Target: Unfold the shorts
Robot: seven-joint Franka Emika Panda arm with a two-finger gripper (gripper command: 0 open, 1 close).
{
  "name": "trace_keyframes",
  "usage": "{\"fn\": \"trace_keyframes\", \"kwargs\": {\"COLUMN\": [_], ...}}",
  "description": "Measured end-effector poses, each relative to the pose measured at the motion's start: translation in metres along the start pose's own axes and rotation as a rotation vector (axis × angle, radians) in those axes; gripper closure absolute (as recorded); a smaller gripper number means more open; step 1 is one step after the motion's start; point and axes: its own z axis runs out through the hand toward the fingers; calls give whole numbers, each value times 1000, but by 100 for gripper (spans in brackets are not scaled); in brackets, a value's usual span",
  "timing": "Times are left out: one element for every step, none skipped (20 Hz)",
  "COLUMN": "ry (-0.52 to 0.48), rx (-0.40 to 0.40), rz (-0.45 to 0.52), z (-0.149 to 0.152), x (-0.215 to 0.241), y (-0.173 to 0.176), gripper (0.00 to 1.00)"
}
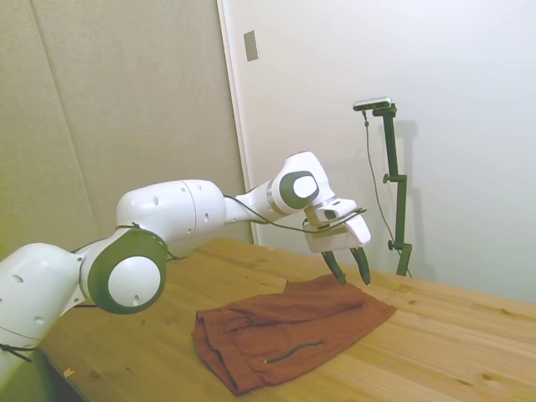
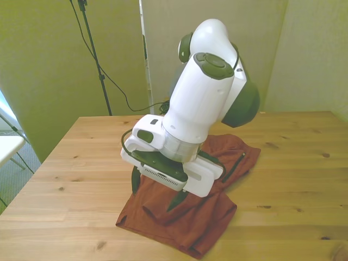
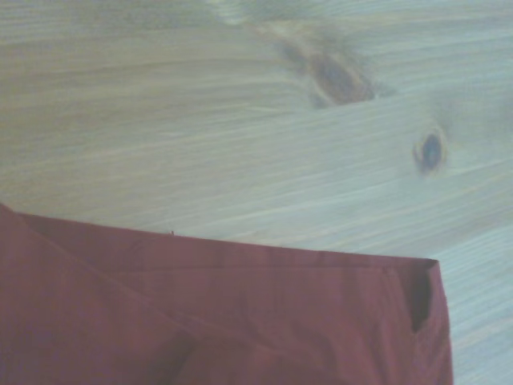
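The rust-brown shorts (image 1: 285,331) lie folded on the wooden table (image 1: 452,335), one layer doubled over the other. A dark pocket slit (image 2: 235,166) shows near the waistband end. My gripper (image 2: 156,191) hangs tilted just above the hem end of the shorts (image 2: 209,223), on the front view's left side of the cloth. Its fingers are open and hold nothing. From the side the gripper (image 1: 349,270) hovers over the far right end of the cloth. Close up, the wrist view shows a straight hem of the shorts (image 3: 240,321) with a small notch at its corner, lying on bare wood.
Bare wood of the table (image 2: 81,163) surrounds the cloth on all sides. The corner of a white surface (image 2: 8,144) shows beyond the table at the front view's left. Walls stand close behind the table.
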Motion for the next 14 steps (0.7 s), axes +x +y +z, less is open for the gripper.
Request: {"fn": "trace_keyframes", "kwargs": {"ry": [-1, -1, -1, 1, 2, 3, 3, 4, 4, 4, 3, 2, -1, -4], "rx": [-4, -6, -8, -10, -10, -11, -12, -14, -15, -16, -18, -23, -29, -34], "rz": [-1, -3, -5, -7, -9, -11, -12, -12, -12, -12, -13, -13, -14, -14], "z": [5, 9, 14, 18, 21, 23, 25, 25, 26, 25, 26, 27, 28, 30], "x": [-3, -6, -8, -11, -13, -14, -15, -15, -15, -16, -16, -16, -17, -18], "y": [-3, -7, -10, -13, -15, -17, -18, -19, -19, -19, -19, -19, -19, -19], "gripper": [0, 0, 0, 0, 0, 0, 0, 0, 0, 0, 0, 0, 0, 0]}}
